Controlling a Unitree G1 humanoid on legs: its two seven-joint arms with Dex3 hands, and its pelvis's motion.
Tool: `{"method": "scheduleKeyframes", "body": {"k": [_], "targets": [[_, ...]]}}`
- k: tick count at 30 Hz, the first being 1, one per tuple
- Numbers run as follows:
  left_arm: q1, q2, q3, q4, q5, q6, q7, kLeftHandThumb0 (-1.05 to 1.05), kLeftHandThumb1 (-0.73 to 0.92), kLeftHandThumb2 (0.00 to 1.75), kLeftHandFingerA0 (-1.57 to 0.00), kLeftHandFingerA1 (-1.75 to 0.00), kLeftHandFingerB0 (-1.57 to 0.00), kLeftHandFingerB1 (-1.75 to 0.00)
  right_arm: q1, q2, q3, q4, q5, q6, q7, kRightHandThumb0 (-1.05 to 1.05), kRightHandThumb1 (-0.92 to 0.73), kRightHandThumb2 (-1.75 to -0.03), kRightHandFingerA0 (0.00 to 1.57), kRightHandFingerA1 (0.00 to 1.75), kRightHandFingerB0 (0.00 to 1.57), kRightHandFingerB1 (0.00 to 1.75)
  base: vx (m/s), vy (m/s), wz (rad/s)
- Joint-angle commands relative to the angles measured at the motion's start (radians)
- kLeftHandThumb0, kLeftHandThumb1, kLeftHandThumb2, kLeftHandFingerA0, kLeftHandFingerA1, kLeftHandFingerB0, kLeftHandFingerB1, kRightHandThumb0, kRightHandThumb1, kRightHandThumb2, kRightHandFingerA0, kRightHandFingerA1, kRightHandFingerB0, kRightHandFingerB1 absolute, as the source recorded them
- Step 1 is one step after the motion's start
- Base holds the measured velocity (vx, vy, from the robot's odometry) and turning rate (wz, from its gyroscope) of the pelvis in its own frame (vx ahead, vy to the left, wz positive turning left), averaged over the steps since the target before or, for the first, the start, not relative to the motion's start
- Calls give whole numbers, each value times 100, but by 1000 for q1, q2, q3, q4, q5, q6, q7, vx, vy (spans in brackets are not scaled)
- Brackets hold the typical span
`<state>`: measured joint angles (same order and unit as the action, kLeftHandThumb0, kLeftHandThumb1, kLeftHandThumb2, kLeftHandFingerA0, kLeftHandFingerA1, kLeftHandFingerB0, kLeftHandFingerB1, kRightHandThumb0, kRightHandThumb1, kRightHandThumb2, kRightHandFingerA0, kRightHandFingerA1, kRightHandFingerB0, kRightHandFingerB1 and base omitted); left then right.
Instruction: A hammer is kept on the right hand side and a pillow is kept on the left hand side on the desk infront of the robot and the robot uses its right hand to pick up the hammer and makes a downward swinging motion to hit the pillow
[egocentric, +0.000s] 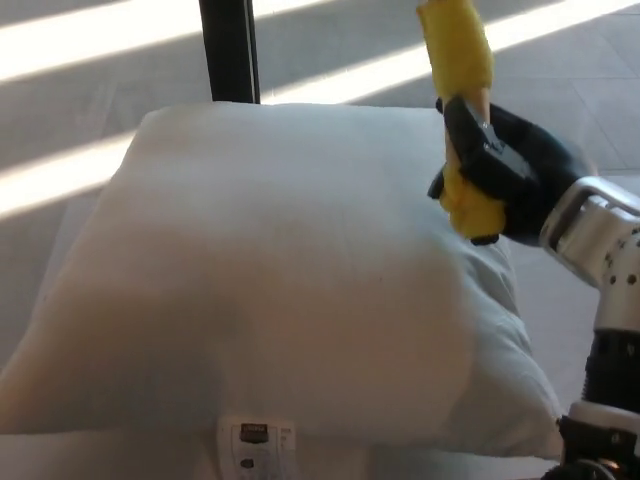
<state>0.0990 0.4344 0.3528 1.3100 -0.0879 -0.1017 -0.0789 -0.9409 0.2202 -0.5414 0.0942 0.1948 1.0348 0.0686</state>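
With the right hand (500, 170) clenched tight around the hammer (458, 90) handle, a square blow demanded its unseen head drop onto the pillow (270, 290) below the fingers (480, 150).

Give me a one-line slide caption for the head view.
Right hand grips the yellow-handled hammer upright over the white pillow, the hammer's head out of frame above.

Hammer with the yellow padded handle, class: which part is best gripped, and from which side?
Grip the yellow padded handle of the hammer low down, from the right, as the black right hand does. The handle stands nearly upright over the white pillow, its right side clear; its head is out of frame.
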Motion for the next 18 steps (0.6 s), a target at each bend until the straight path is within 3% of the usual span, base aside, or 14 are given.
{"method": "scheduleKeyframes", "body": {"k": [1,5,6,8,9,10,12,13,18], "targets": [[32,11,9,3,-11,-19,-11,-64,64,59,-77,-65,-70,-50,-324,187,-100,-178,292,231,-127,-35,-68,-112,101,175,71,175,0,0,0],[35,7,8,1,-10,-20,-11,-63,63,59,-80,-65,-71,-50,-378,205,-119,-168,286,242,-171,-38,-77,-102,103,175,73,175,0,0,0],[36,3,5,-1,-8,-25,-10,-63,63,59,-80,-66,-76,-52,-432,215,-117,-159,292,224,-197,-39,-81,-90,103,175,70,175,0,0,0],[33,1,5,2,-8,-21,-6,-64,63,59,-82,-63,-77,-54,-482,223,-121,-142,312,199,-213,-37,-66,-109,102,175,73,175,0,0,0],[30,-2,7,6,-9,-17,-4,-64,63,59,-82,-63,-77,-54,-491,225,-121,-137,316,191,-217,-37,-66,-109,102,175,73,175,0,0,0],[26,-5,11,7,-13,-10,-2,-63,62,59,-83,-63,-78,-54,-524,239,-164,-121,343,195,-258,-37,-67,-97,103,175,70,175,0,0,0],[29,-3,5,4,-8,-19,-11,-63,63,59,-82,-64,-76,-53,-542,236,-166,-112,347,194,-260,-38,-68,-96,104,175,71,175,0,0,0],[28,-3,4,4,-7,-20,-11,-63,63,59,-81,-65,-77,-54,-550,235,-167,-105,353,189,-259,-40,-72,-85,102,175,68,175,0,0,0],[27,0,6,-1,-11,-19,-15,-63,63,59,-76,-62,-72,-52,-610,249,-197,-68,396,164,-307,-39,-76,-84,101,175,63,174,0,0,0]]}}
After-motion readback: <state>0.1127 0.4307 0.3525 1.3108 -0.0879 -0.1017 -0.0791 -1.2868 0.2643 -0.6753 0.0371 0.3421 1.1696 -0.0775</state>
